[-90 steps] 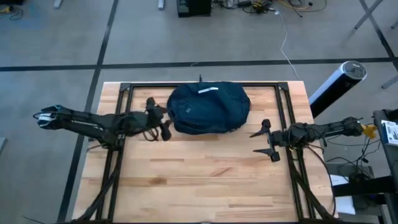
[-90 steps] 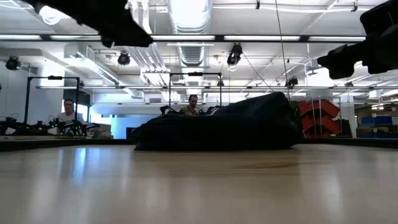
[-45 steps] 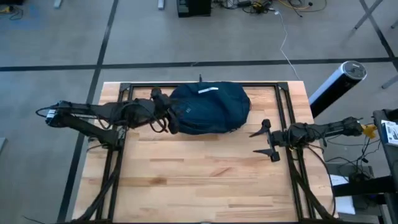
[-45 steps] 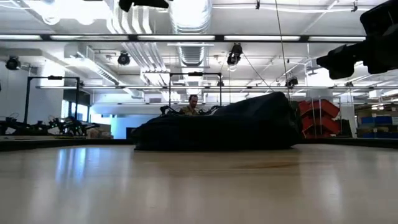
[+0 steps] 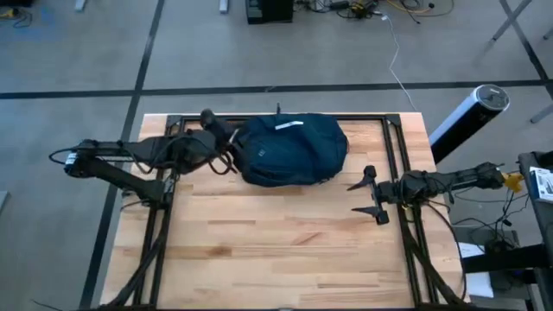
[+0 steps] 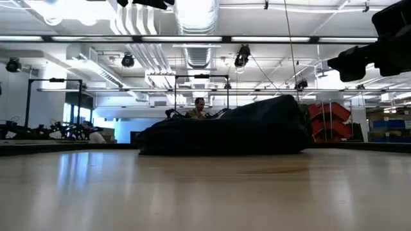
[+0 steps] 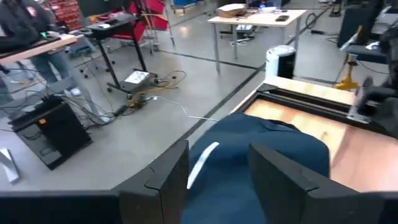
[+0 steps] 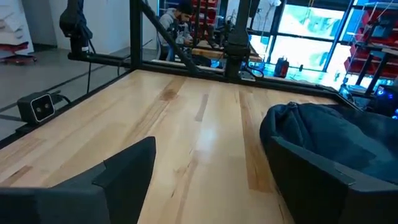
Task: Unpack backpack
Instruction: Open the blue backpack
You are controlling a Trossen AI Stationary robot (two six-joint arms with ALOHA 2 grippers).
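While the backpack [image 5: 291,149] lies closed and slumped at the far middle of the wooden surface [image 5: 276,250], white stripe [image 5: 288,125] on top, I have the left gripper [image 5: 226,142] raised at the bag's left end, its jaws spread over the navy fabric as my left wrist view shows [image 7: 217,180]. My right gripper [image 5: 366,195] waits off the bag's right end, nearer the front edge and clear of the fabric, its 2 jaws wide apart with the backpack [image 8: 336,140] just beyond one finger [image 8: 329,180]. Past the bag in the low view, a seated person [image 6: 199,109] shows in the room.
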